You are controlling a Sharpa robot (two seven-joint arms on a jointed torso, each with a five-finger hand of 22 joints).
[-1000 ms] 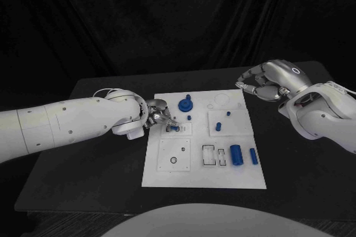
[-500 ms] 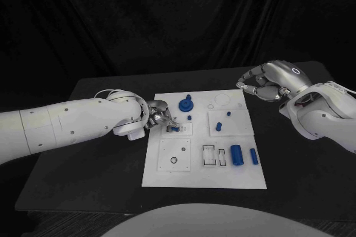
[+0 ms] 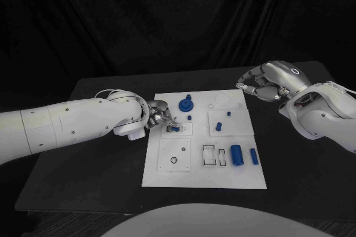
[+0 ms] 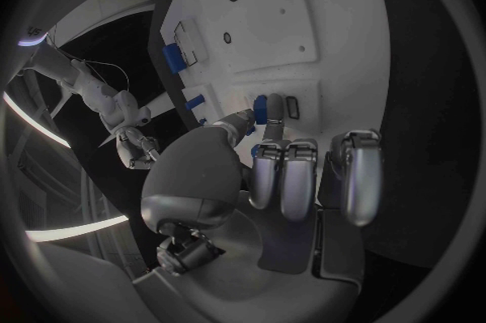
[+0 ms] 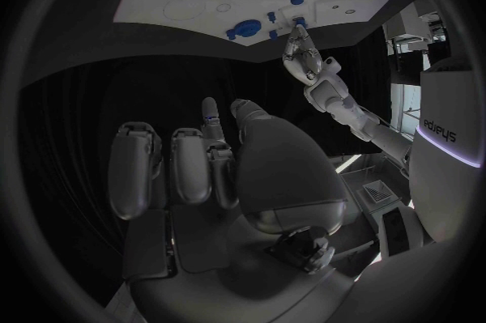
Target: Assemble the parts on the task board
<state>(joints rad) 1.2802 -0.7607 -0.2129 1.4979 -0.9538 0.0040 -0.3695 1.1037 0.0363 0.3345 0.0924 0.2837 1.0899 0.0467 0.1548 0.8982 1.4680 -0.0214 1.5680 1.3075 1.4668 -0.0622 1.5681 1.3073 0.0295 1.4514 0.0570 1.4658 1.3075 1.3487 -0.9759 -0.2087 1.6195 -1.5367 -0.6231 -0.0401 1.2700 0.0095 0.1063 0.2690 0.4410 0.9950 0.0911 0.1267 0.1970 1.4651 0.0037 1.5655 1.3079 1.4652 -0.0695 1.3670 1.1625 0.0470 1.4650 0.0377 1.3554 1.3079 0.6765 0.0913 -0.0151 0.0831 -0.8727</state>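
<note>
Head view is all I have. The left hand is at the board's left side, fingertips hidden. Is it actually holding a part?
Observer: Yes. The left wrist view shows the left hand pinching a small blue part between the thumb and a finger.
Operator: Where's the part relative to the board?
Observer: It's low over the task board, right beside a small dark-outlined rectangular slot. I can't tell whether it's seated.
Operator: Is the right hand carrying anything?
Observer: No. The right wrist view shows the right hand with its fingers curled in and nothing in them.
</note>
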